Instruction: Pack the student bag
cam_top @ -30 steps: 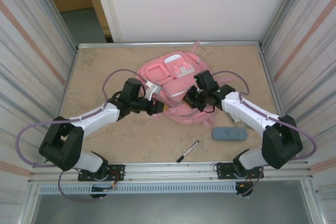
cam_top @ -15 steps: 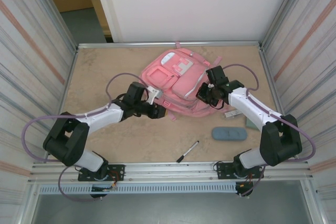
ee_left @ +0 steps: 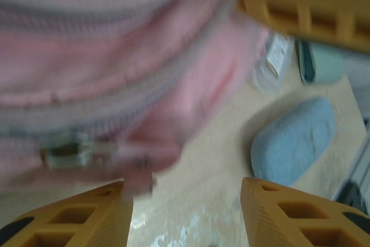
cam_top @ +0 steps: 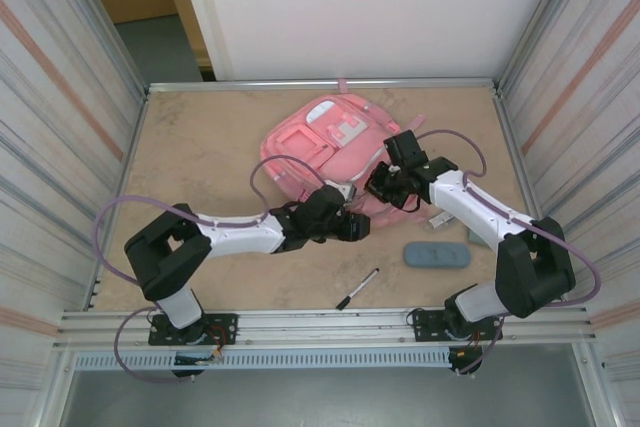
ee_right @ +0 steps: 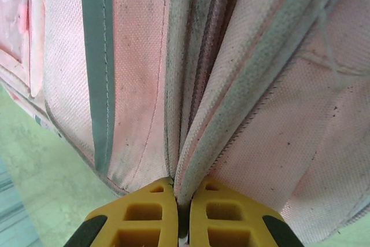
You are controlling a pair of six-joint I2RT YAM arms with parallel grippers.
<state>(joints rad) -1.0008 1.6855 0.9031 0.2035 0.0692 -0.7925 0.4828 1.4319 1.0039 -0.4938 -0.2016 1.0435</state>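
The pink student bag [cam_top: 325, 147] lies flat at the back middle of the table, front pockets up. My right gripper [cam_top: 381, 185] is at its right near corner; the right wrist view shows that gripper [ee_right: 183, 201] shut on a fold of the bag's [ee_right: 133, 56] pale-trimmed zip seam. My left gripper [cam_top: 356, 226] sits at the bag's near edge. In the blurred left wrist view it [ee_left: 185, 215] stands open over bare table, nothing between its fingers [ee_left: 78, 218]. The pink bag [ee_left: 115, 56] and a metal zip pull [ee_left: 69, 151] are just above them.
A blue-grey pencil case [cam_top: 437, 254] lies right of the left gripper, also seen as the blue case [ee_left: 295, 140]. A white pen with black ends [cam_top: 357, 288] lies near the front edge. A small white item [cam_top: 440, 217] and a green one [cam_top: 478, 237] sit by the right forearm.
My left arm has swung right along the bag's near edge to near its middle, and its gripper now stands open. The bag has shifted a little. The right gripper has barely moved.
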